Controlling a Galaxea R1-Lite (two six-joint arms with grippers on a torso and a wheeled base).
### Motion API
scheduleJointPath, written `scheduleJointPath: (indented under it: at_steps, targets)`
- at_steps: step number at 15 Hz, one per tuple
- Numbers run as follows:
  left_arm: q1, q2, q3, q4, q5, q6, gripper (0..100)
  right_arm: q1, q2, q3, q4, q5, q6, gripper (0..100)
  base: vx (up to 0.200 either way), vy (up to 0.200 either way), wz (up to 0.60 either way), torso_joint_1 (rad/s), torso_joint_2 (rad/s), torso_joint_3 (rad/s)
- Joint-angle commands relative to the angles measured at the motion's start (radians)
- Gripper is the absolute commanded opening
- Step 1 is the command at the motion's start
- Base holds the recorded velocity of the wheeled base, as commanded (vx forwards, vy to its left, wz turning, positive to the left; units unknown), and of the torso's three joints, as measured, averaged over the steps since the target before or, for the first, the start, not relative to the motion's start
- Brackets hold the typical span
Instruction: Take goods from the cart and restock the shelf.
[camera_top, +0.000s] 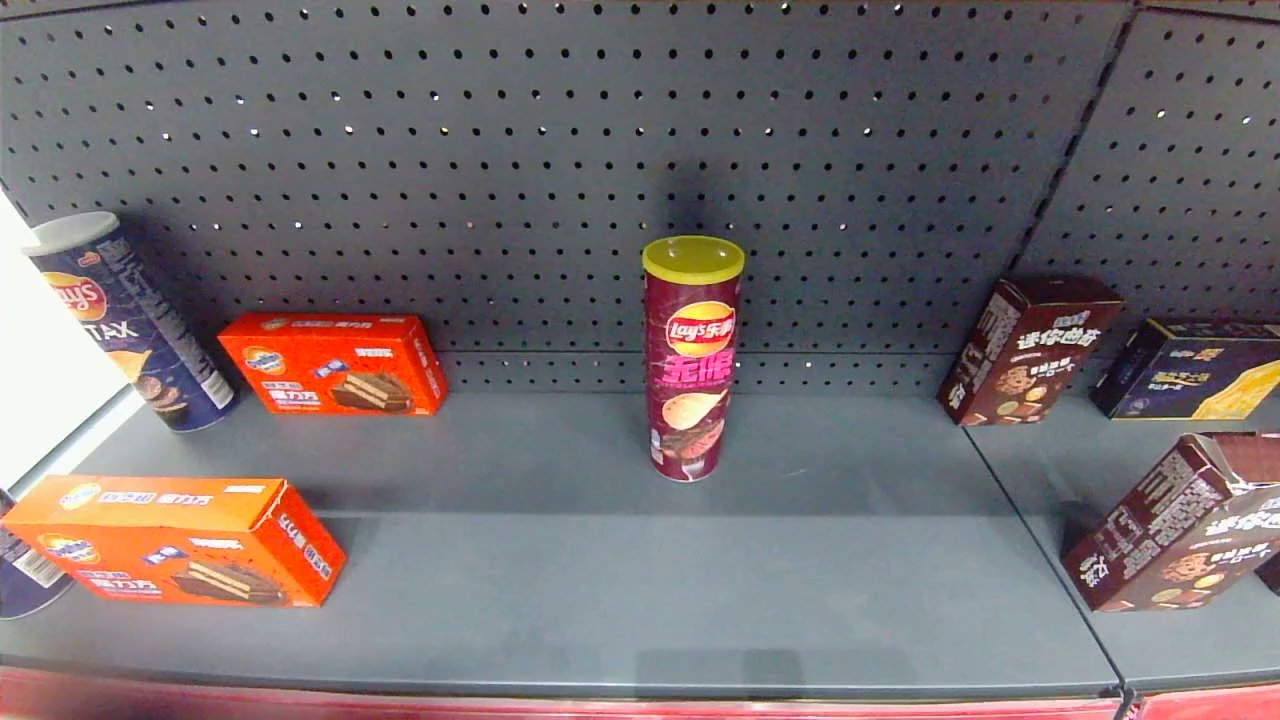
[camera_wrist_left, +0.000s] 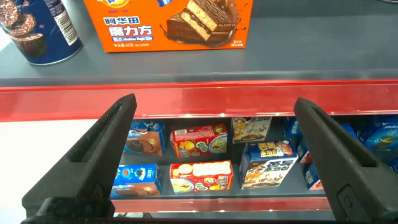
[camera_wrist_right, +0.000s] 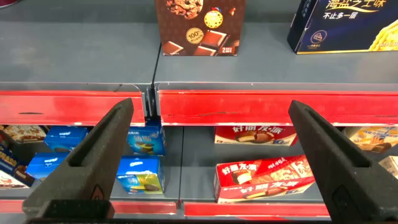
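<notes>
A maroon chips can with a yellow lid (camera_top: 692, 358) stands upright in the middle of the grey shelf (camera_top: 560, 570), close to the pegboard back. My left gripper (camera_wrist_left: 214, 165) is open and holds nothing; it hangs just in front of the shelf's red front edge (camera_wrist_left: 199, 96), below an orange wafer box (camera_wrist_left: 177, 23). My right gripper (camera_wrist_right: 211, 163) is open too, with nothing between its fingers, in front of the red edge (camera_wrist_right: 273, 99) and below a brown cookie box (camera_wrist_right: 200, 26).
On the shelf's left are two orange wafer boxes (camera_top: 335, 362) (camera_top: 175, 540) and a dark blue chips can (camera_top: 130, 320). Brown cookie boxes (camera_top: 1028, 350) (camera_top: 1175, 520) and a navy box (camera_top: 1190, 372) stand at the right. The lower shelf holds several small boxes (camera_wrist_left: 199, 177).
</notes>
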Motion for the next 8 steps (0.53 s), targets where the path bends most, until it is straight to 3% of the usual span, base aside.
scheduleJointPath:
  at_steps: [1,8]
  targets:
    - [0.001,0.0,0.0,0.0,0.0,0.0,100,0.001,0.002,0.0,0.0,0.0,-0.001,100,0.0,0.0,0.0,0.0,0.0,0.0]
    - [-0.001,0.001,0.0,0.0,0.0,0.0,100,0.001,0.002,0.0,0.0,0.0,-0.001,100,0.0,0.0,0.0,0.0,0.0,0.0]
